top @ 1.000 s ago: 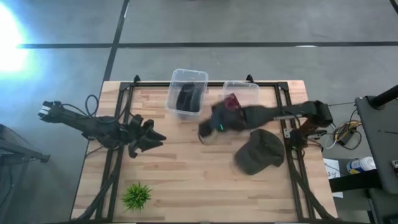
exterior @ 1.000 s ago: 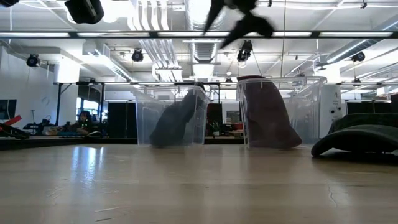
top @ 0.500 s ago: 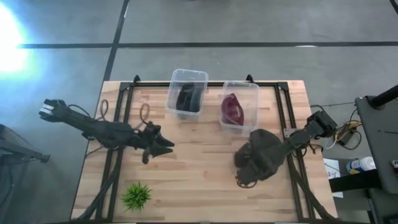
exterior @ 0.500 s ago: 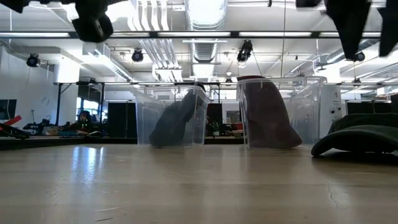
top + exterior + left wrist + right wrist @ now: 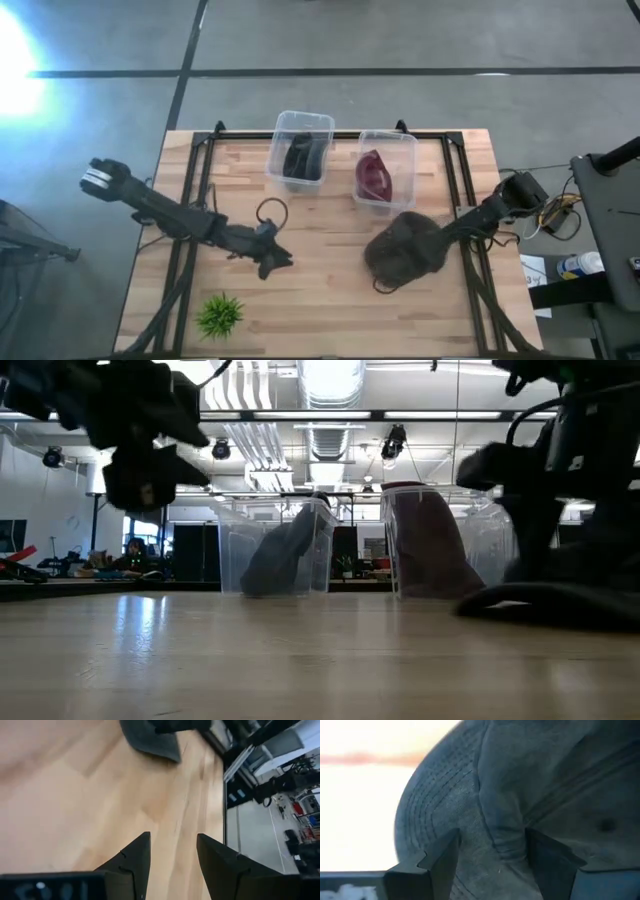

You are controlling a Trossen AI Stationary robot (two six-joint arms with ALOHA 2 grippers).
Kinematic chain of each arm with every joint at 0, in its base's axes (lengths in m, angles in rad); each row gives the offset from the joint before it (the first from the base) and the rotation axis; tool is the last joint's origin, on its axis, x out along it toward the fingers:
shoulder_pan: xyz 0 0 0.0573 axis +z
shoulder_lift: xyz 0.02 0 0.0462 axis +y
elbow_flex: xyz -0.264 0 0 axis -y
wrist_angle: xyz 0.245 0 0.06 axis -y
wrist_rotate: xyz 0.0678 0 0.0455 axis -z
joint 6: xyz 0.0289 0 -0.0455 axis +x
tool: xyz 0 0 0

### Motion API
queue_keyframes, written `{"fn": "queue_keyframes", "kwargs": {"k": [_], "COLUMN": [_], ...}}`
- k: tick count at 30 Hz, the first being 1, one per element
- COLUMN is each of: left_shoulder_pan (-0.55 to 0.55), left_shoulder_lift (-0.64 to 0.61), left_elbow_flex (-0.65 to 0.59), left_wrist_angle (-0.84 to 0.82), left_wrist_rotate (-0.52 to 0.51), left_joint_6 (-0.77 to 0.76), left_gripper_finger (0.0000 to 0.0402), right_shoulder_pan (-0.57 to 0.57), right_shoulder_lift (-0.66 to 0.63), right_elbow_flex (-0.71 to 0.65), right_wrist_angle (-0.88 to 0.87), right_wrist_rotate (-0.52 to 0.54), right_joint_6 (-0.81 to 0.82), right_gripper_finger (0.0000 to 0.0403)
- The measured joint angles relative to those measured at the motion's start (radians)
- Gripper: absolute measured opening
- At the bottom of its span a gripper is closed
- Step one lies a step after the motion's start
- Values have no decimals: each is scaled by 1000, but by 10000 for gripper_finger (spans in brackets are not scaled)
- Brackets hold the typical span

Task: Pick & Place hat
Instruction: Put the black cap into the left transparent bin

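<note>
A dark olive cap (image 5: pixel 410 240) lies on the table's right half, top side up; in the low view it is the flat cap (image 5: pixel 560 600). My right gripper (image 5: pixel 398 256) is over it, open; in the right wrist view the right gripper (image 5: pixel 492 834) has its fingers on either side of the seam between crown and brim. My left gripper (image 5: pixel 281 262) is open above bare wood near the table's middle. In the left wrist view the left gripper (image 5: pixel 173 837) points toward the cap (image 5: pixel 150 737). My right gripper comes at the cap's crown (image 5: pixel 505 810) from above, slanting from the table's right, with its open fingers (image 5: pixel 442 857) down at the cloth beside the brim seam. The cap lies flat on the table. Whether the fingertips press into the cloth I cannot tell.
Two clear bins stand at the far edge: one bin (image 5: pixel 301 150) holds a dark hat, the other bin (image 5: pixel 384 172) a maroon hat. A small green plant (image 5: pixel 220 314) sits near the table's near-left corner. Bare wood (image 5: pixel 330 300) lies between the grippers.
My right gripper swung from beside the bins toward the near edge and came down onto the cap. The cap slid a little toward the table's left and looks flatter in the low view. My left gripper moved right and nearer, toward the table's middle.
</note>
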Motion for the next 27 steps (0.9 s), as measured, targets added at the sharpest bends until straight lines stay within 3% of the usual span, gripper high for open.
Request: {"fn": "queue_keyframes", "kwargs": {"k": [2,5,7,12,17,20,25,27], "left_shoulder_pan": [-33,-89,-127,-188,-184,-183,-188,-198], "left_shoulder_lift": [24,52,72,151,256,290,269,227], "left_elbow_flex": [0,0,0,0,-1,7,16,15], "left_wrist_angle": [1,1,0,5,87,147,119,75], "left_wrist_rotate": [-3,-28,-62,-168,-201,-264,-439,-509], "left_joint_6": [-42,-109,-175,-357,-468,-484,-545,-553], "left_gripper_finger": [154,154,154,154,154,154,154,154], "right_shoulder_pan": [0,0,-10,-94,-193,-205,-174,-166], "right_shoulder_lift": [0,5,7,8,8,4,19,51], "right_elbow_flex": [-73,-146,-154,-143,-92,-21,142,170], "right_wrist_angle": [261,579,647,664,966,890,393,323], "right_wrist_rotate": [9,105,167,187,205,181,153,152], "right_joint_6": [-12,-31,-33,-82,-367,-480,-428,-418], "right_gripper_finger": [215,209,206,201,201,201,201,201]}}
